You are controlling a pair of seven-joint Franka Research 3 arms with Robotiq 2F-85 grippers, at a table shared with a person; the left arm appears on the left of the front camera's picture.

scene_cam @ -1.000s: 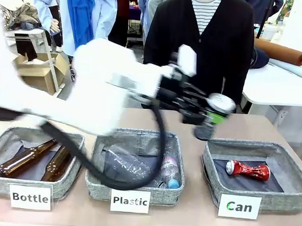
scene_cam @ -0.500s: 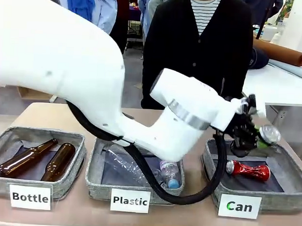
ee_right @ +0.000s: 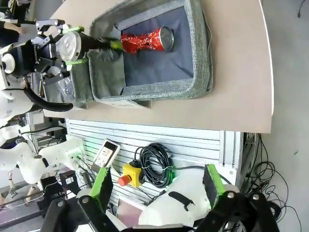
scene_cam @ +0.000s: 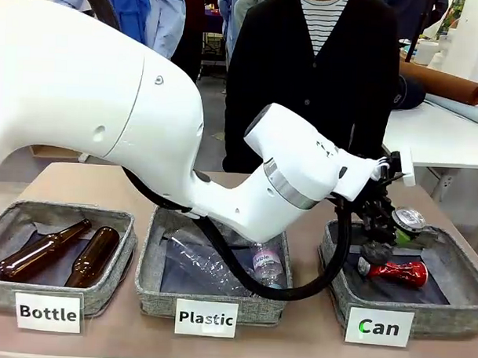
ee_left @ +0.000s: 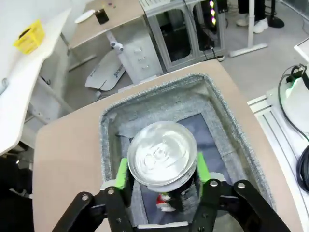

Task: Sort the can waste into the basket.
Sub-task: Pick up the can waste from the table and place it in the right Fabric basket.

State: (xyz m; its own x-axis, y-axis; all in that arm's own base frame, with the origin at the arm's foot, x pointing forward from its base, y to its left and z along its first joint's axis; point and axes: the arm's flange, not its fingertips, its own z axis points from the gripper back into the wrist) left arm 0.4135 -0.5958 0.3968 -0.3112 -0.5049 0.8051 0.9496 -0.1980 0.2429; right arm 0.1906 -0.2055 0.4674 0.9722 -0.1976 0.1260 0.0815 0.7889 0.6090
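Silver-topped can [ee_left: 162, 153] over the "Can" basket [scene_cam: 454, 306]
Left gripper [ee_left: 163, 180] pinches it between green pads; red can [scene_cam: 393, 271] lies inside the basket. Right gripper [ee_right: 155, 186] hangs spread, holding nothing.

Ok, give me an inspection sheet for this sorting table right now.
Surface: tan table, three labelled baskets in a row.
Job's things: silver-topped can over the Can basket; red can lying inside.
Clutter: brown bottles in the Bottle basket, clear plastic bottles in the Plastic basket.
Grippers: left gripper around the silver-topped can; right gripper open, off the table.
Cables: black hose sagging over the Plastic basket.
Surroundings: person standing opposite.
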